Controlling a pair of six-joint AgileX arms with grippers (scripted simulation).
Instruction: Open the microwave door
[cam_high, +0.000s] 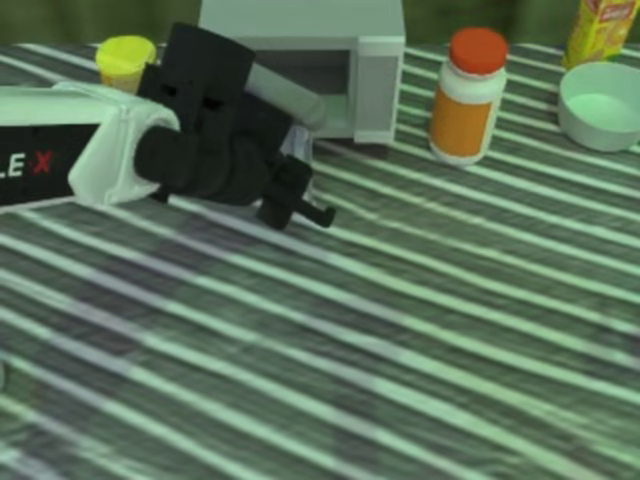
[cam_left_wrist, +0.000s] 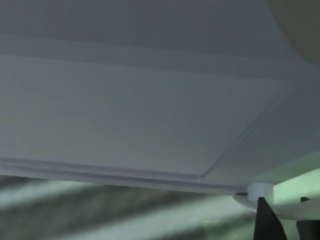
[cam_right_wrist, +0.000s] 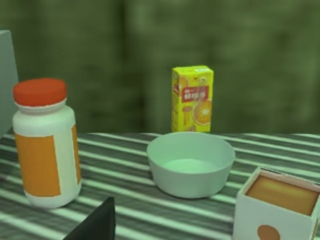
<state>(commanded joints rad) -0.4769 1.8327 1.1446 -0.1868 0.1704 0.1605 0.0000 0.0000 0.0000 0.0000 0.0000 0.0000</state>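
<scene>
A white bottle (cam_high: 465, 97) with an orange label and a red cap is seen standing upright on the striped bench (cam_high: 400, 330), with a pale bowl (cam_high: 600, 103) near it toward the right edge and a yellow juice carton (cam_high: 600, 30) standing behind the bowl. A yellow-lidded container (cam_high: 126, 60) is seen at the back left of the bench. In the right wrist view, a small white box (cam_right_wrist: 277, 210) with an orange-brown top is shown just beside the bowl (cam_right_wrist: 191, 164), apart from the bottle (cam_right_wrist: 45, 142) and the carton (cam_right_wrist: 192, 98).
</scene>
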